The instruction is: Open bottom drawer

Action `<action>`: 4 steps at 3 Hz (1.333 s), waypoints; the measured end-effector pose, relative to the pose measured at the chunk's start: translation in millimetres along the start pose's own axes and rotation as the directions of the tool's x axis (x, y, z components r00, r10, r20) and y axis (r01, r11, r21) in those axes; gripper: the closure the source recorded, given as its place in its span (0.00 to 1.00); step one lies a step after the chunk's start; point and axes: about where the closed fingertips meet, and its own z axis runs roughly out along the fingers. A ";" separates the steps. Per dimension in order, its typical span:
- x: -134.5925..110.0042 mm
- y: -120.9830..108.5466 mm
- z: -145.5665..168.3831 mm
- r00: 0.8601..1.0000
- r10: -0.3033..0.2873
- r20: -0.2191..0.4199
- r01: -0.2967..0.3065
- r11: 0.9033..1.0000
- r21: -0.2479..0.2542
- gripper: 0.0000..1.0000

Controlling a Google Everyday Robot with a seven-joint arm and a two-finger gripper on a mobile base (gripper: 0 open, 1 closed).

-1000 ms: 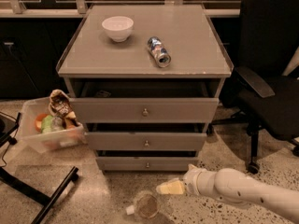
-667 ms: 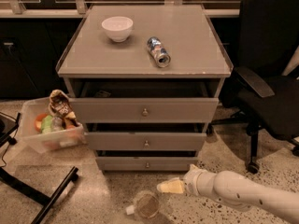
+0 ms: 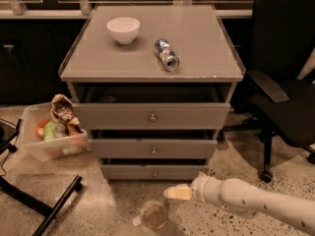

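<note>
The grey cabinet has three drawers. The bottom drawer [image 3: 154, 172] is the lowest, slimmest front, with a small round metal knob [image 3: 154, 173] at its middle; it stands slightly out from the cabinet. My gripper [image 3: 176, 192] is low over the floor, just below and a little right of that knob, apart from the drawer front. It sits at the end of my white arm [image 3: 246, 200], which comes in from the lower right. The middle drawer [image 3: 154, 149] and top drawer [image 3: 151, 116] also stand ajar.
A white bowl [image 3: 123, 29] and a can [image 3: 166, 54] lying on its side are on the cabinet top. A clear bin of snacks [image 3: 53, 132] stands at the left. A clear cup [image 3: 153, 215] is on the floor. A black office chair [image 3: 283, 87] is at the right.
My arm and gripper have shifted very slightly; the drawers have not visibly moved.
</note>
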 end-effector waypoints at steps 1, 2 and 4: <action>12.1 -42.6 47.4 0.998 0.047 0.028 -0.049 0.998 0.042 0.00; 18.2 -80.1 95.5 0.992 0.074 0.100 -0.081 0.995 0.066 0.00; 16.5 -111.6 142.5 0.985 0.090 0.148 -0.103 0.992 0.079 0.00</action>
